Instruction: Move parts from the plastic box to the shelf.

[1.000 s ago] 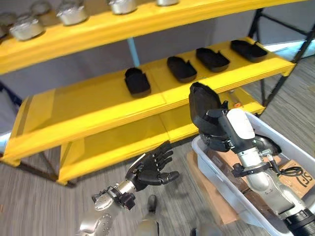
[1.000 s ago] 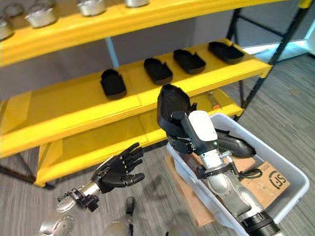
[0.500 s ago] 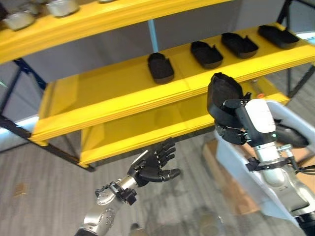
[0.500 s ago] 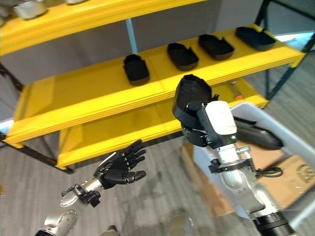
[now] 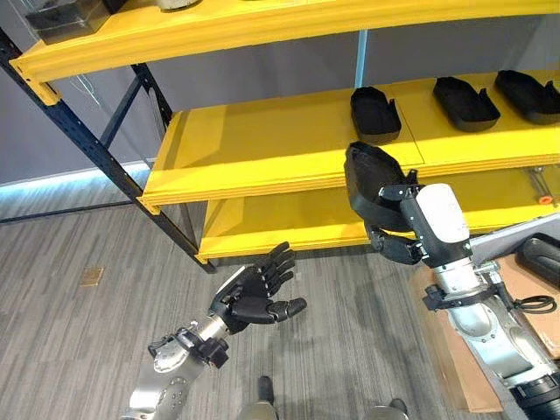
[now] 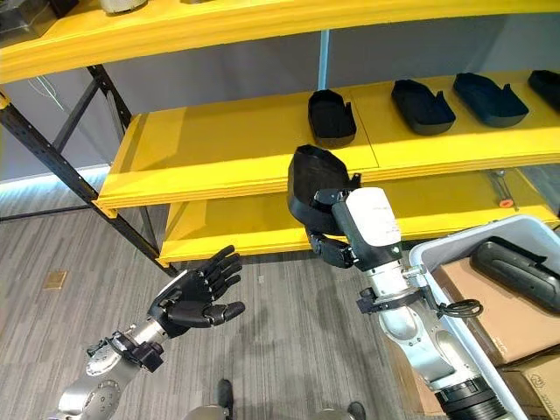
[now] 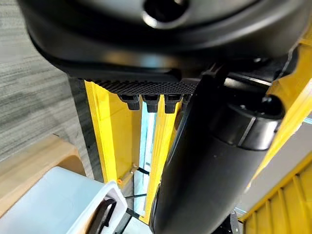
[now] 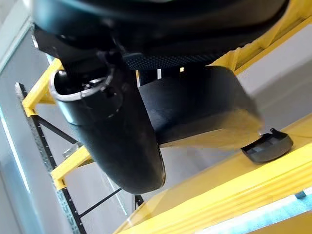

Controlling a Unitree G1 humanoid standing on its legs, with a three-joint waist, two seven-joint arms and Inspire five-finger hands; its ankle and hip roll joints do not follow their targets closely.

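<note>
Left eye view, right hand: You see your right hand with its fingers curled tight round a black part. It holds the part up in the air, in front of the edge of the middle shelf.
Left eye view, left hand: Your left hand is held out low over the grey floor. Its fingers are straight and a little spread. It holds nothing.
Left eye view, shelf: Three more black parts lie in a row on the middle shelf, toward your right side. They are well apart from each other.
Right eye view, plastic box: The plastic box sits low on your right, near the shelf. One dark part in the box lies on brown cardboard.
Right eye view, top shelf: A grey metal piece stands on the top shelf.
Left wrist view: You look past your left hand at the yellow shelf frame. A corner of the plastic box shows close by. The fingers reach out straight, touching nothing.
Right wrist view: Your right hand grips the black part. The thumb presses on its side. A second black part lies on the yellow shelf behind it.
</note>
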